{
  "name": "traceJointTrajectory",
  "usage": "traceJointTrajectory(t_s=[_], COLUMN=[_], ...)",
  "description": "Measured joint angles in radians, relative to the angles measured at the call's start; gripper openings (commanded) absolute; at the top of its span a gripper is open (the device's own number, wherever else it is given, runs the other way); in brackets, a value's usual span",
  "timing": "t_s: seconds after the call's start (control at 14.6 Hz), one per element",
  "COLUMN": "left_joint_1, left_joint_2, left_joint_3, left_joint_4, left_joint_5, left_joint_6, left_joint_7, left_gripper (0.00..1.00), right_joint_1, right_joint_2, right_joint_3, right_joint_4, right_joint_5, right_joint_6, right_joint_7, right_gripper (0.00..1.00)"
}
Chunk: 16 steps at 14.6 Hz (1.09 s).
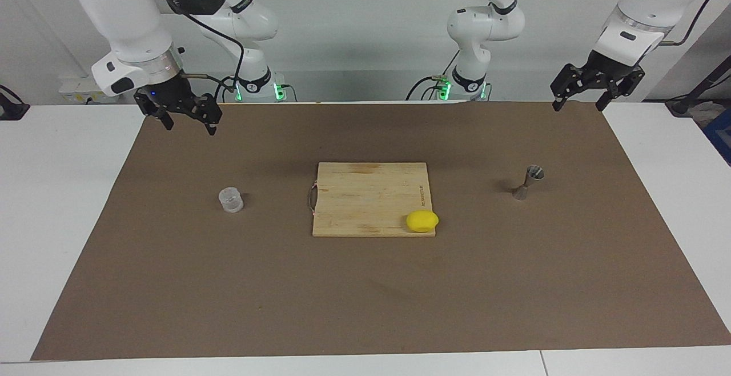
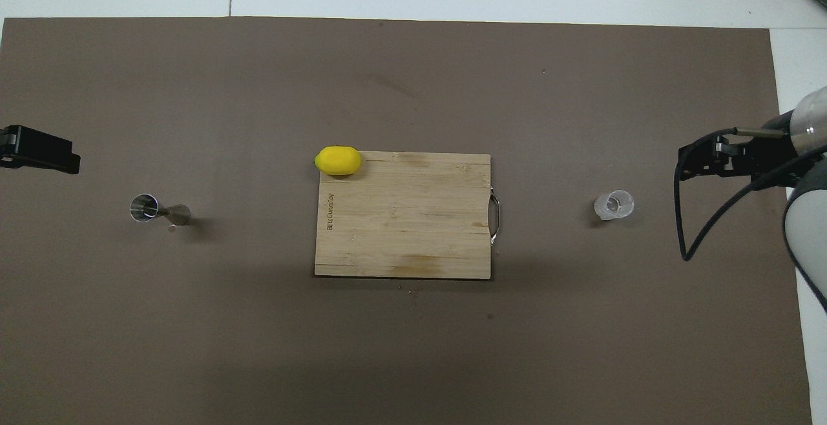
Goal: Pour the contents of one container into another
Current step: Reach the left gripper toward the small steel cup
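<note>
Clear ribbed cup (image 1: 231, 199), three o'clock of board (image 1: 371, 199): light, slick, likely brittle; grip mid-wall. Right gripper (image 1: 185, 119) and left gripper (image 1: 579, 102) released.

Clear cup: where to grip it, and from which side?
Grip the clear cup across its round wall, coming level from the right arm's end. It stands upright and alone on the mat, mouth open, so a side grasp probably suits pouring. Right gripper hangs open nearby.

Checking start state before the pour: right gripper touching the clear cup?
Apart. In the facing view the right gripper hangs open above the mat, bare mat showing between it and the clear cup.
</note>
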Motion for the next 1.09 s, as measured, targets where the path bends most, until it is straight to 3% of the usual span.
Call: traceJointTrajectory(t_s=[0.62,1.09], left_joint_1=[0.002,-0.002], left_joint_2=[0.001,0.037], left_joint_3=[0.012,0.006], left_joint_4=[-0.032,-0.218], left_joint_5=[0.000,0.000], left_joint_6=[0.089,0.375], left_joint_7=[0.000,0.000], left_gripper=[1.00,1.00], right_joint_1=[0.000,0.000], right_joint_2=[0.000,0.000], right_joint_3=[0.000,0.000], right_joint_4=[0.000,0.000], right_joint_5=[0.000,0.000], right_joint_6=[0.000,0.000], right_joint_7=[0.000,0.000], right_gripper=[1.00,1.00])
